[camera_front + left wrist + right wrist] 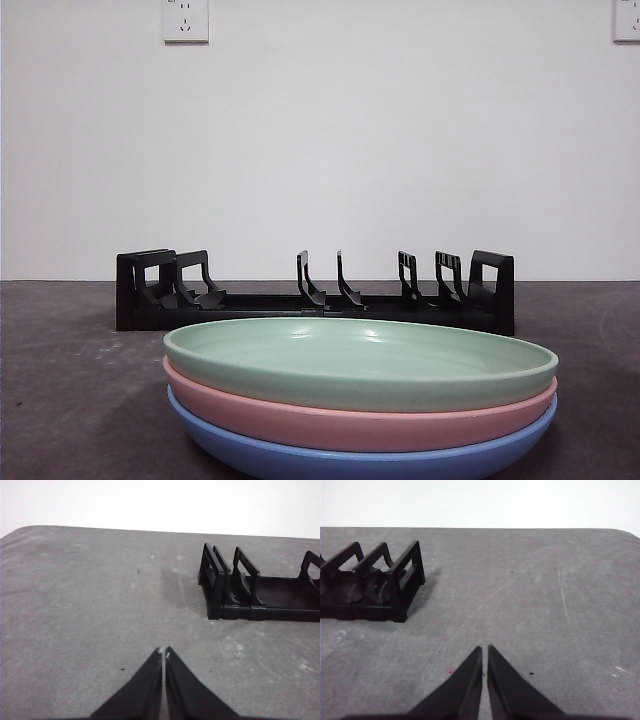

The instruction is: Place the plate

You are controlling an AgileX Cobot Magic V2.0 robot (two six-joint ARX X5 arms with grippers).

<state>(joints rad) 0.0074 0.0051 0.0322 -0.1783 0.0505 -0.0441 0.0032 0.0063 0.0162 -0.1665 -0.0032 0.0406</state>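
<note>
A pale green plate (360, 362) is stacked on pink (350, 420) and blue plates (350, 462) before a black slotted plastic rack (315, 295), while left gripper (163, 653) and right gripper (485, 650) are held closed, empty, above the grey table (90, 605)

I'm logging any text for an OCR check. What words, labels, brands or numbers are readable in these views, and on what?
None can be read.
green plate, pink plate, blue plate: no print showing.
black dish rack: no label visible.
Wall sockets: plain, only slots, no lettering legible.
Table: only specks and scuffs.
left gripper and right gripper: no markings.
</note>
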